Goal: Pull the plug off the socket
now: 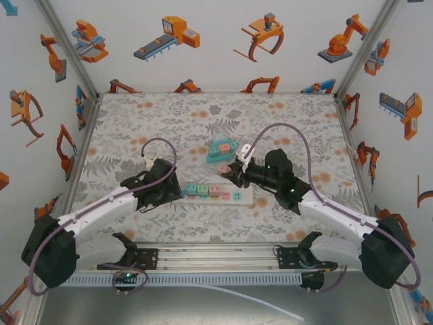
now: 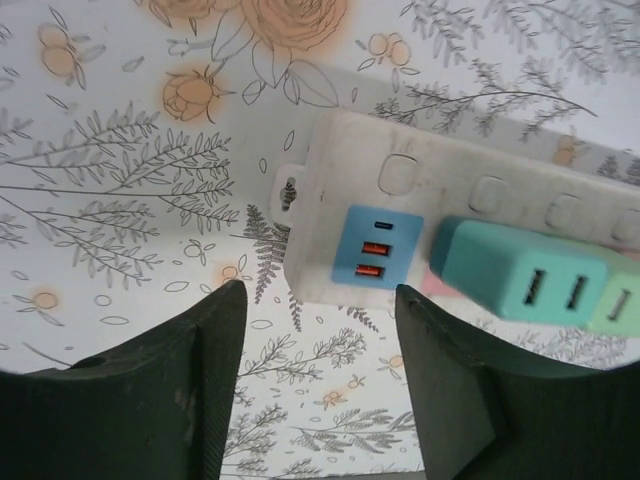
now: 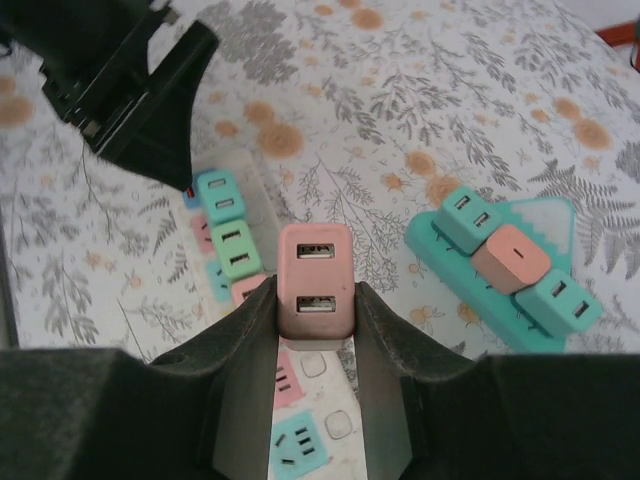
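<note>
A white power strip lies at the table's middle with teal and green plugs in it. My right gripper is shut on a pink USB plug, holding it above the strip's bare pink and teal sockets. In the top view that plug hangs near the strip's right part. My left gripper stands open just short of the strip's left end, where a blue USB panel and a teal plug show. Nothing lies between its fingers.
A teal triangular socket block carrying teal and pink plugs sits behind the strip. Purple cables loop over both arms. Printed walls and metal posts close in the floral table on three sides.
</note>
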Action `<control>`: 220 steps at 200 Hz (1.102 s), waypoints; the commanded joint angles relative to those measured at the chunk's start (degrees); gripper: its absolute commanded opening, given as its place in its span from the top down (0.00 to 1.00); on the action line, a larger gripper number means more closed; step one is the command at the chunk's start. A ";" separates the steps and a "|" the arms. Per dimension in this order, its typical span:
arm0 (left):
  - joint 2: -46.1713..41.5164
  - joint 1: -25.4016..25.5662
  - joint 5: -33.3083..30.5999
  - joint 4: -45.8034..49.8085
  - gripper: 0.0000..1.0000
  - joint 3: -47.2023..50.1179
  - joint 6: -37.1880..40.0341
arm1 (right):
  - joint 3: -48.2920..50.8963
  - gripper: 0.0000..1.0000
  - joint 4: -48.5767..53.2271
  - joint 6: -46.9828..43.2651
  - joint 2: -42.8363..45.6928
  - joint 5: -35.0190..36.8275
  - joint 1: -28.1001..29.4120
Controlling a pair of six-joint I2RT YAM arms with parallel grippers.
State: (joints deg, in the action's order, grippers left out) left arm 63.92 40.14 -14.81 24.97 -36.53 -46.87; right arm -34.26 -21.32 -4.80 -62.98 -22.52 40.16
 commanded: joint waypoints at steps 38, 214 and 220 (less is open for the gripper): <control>-16.89 0.10 3.92 -9.29 0.30 -2.05 19.31 | -0.10 0.95 -0.69 39.14 4.22 17.39 -9.65; -15.10 10.64 29.52 -18.54 0.03 -7.90 29.46 | 5.32 0.67 -12.82 62.57 -27.00 10.45 -29.70; -15.64 10.66 28.18 -18.30 0.03 -7.51 29.15 | 5.87 0.66 -12.71 62.51 -26.79 11.22 -29.71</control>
State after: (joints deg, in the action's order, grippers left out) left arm 50.63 50.54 18.87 6.07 -45.19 -17.58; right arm -28.80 -31.94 57.23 -89.71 -13.65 10.68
